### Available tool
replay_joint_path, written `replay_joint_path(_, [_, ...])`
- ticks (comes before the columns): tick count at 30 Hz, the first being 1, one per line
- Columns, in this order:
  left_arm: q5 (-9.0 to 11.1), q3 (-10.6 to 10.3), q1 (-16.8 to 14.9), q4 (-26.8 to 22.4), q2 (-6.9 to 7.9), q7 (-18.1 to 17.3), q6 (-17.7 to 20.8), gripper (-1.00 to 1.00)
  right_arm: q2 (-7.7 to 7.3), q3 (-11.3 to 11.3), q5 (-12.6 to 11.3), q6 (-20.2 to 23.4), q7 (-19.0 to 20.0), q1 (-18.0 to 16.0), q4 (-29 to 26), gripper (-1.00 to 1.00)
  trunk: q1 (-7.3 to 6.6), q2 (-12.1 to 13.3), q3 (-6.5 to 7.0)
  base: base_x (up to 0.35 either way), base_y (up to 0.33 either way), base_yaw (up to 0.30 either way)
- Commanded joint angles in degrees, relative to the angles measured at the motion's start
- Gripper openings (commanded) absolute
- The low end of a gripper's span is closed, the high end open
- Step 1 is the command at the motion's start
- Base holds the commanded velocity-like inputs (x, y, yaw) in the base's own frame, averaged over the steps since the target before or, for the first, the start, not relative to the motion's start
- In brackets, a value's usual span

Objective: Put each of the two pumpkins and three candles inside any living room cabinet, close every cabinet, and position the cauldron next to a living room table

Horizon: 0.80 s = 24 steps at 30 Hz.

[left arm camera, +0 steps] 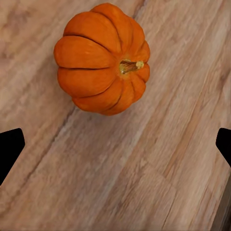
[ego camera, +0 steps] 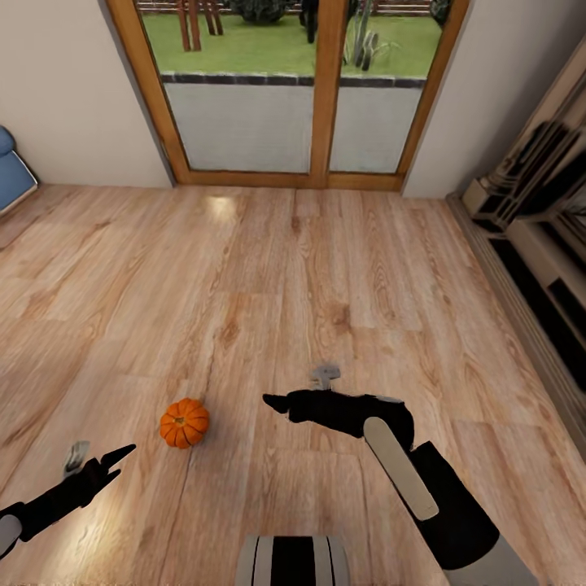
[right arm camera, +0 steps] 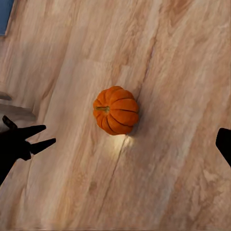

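Wood floor [ego camera: 268, 268] runs from my base up to a glass door [ego camera: 293, 89] with a wooden frame; behind it I see grass. At the far left edge a blue seat [ego camera: 12, 175] is cut off, and at the right edge a pale shelf unit [ego camera: 537, 228] is also cut off, so I cannot tell what it holds.

One pumpkin [ego camera: 185, 422] sits on the floor between my two arms, with its stem lying to the side in the left wrist view [left arm camera: 102, 57]. It touches nothing.

My left gripper [ego camera: 114, 460] is low and just beside the pumpkin, pointing toward it; its fingers are spread, and I see only the dark tips at both edges of its own camera. The right gripper [ego camera: 281, 402] reaches across from the right, its forearm lying slanted over the floor, tip pointing at the pumpkin but apart from it. For this one too the fingers are spread, with one tip [right arm camera: 224, 143] at each side edge of its camera.
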Motion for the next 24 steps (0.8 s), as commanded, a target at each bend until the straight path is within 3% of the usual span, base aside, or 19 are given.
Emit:
replay_joint_path(1, [0.33,0.06,-0.03,0.02,0.03,-0.11,0.46,1.00,-1.48,-0.56,-1.84,0.04,3.40,-0.04,-0.05,1.00,0.01,-0.03,-0.26,0.000,0.000,0.000])
replay_joint_path(4, [0.33,0.06,-0.03,0.02,0.01,-0.16,0.46,1.00,-4.22,-2.08,-5.51,-0.34,10.33,-0.04,-0.05,1.00,0.09,-0.07,-0.93,0.000,0.000,0.000])
replay_joint_path(7, [0.33,0.06,-0.03,0.02,0.02,-0.17,0.46,1.00,-5.08,-2.60,-6.69,-0.46,12.68,-0.04,-0.05,1.00,0.17,-0.11,-1.59,0.000,0.000,0.000])
replay_joint_path(24, [0.41,0.06,-0.03,-0.01,0.09,-0.35,0.46,1.00,-5.29,-2.70,-7.12,-0.23,13.39,-0.04,-0.05,1.00,0.61,-0.34,-5.36,0.000,0.000,0.000])
